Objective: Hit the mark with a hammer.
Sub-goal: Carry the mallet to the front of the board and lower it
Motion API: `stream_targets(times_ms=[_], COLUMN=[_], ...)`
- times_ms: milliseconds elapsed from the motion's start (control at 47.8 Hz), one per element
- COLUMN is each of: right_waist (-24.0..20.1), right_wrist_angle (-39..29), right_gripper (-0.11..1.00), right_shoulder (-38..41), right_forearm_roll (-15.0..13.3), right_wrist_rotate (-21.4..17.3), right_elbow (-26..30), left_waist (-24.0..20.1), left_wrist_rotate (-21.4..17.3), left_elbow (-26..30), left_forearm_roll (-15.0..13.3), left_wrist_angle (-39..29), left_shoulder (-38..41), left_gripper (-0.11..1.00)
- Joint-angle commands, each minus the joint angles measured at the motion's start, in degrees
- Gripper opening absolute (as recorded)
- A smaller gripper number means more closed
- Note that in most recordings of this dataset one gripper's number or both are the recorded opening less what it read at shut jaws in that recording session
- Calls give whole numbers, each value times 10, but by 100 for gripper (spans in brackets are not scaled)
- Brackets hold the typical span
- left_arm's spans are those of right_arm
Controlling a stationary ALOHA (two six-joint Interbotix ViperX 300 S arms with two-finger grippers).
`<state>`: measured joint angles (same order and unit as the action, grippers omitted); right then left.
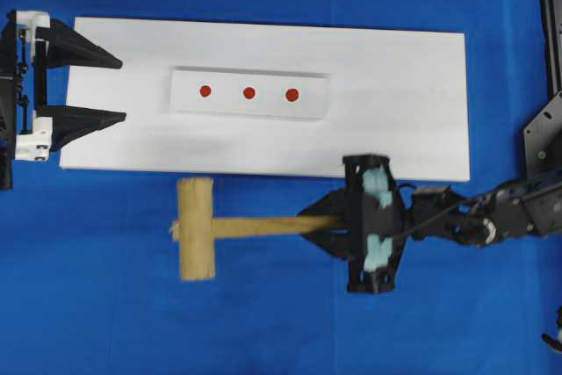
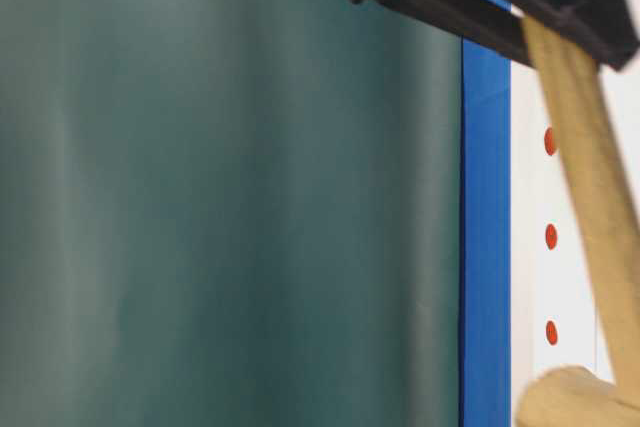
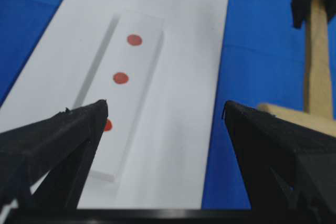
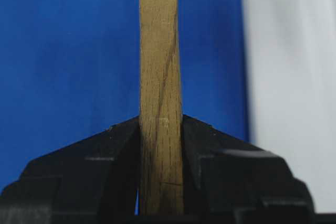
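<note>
The hammer (image 1: 196, 228) is a light wooden mallet that is held up over the blue cloth just in front of the white board, head to the left. My right gripper (image 1: 323, 224) is shut on the end of its handle (image 4: 160, 66). The mark (image 1: 248, 92) is the middle one of three red dots on a white strip (image 1: 226, 104) on the board, and it also shows in the left wrist view as the mark (image 3: 121, 78). My left gripper (image 1: 123, 90) hangs open over the board's left end, pointing along the strip, with nothing between its fingers.
The white board (image 1: 395, 111) lies flat on the blue cloth (image 1: 105, 305), its front edge just behind the hammer head. The right arm's links (image 1: 518, 208) run off to the right edge. A blurred grey-green surface (image 2: 230, 207) fills most of the table-level view.
</note>
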<state>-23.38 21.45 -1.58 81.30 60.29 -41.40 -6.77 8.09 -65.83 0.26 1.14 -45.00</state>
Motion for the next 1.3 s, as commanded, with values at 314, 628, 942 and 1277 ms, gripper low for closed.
stream_targets(times_ms=[314, 628, 942, 1277], right_waist=[-3, -1, 1, 4], right_wrist_angle=[3, 2, -15, -45], right_gripper=[9, 9, 9, 9], right_shoulder=[48, 120, 142, 149], right_forearm_roll=[0, 1, 1, 0], right_wrist_rotate=[-1, -5, -28, -29], right_elbow=[43, 70, 66, 65], left_waist=[-4, -4, -4, -11], left_wrist_rotate=[-2, -2, -2, -2], left_elbow=[1, -4, -6, -8], left_forearm_roll=[-2, -2, -2, -2], left_wrist_angle=[17, 17, 17, 17], left_shoulder=[-17, -18, -18, -18], left_gripper=[88, 88, 88, 88])
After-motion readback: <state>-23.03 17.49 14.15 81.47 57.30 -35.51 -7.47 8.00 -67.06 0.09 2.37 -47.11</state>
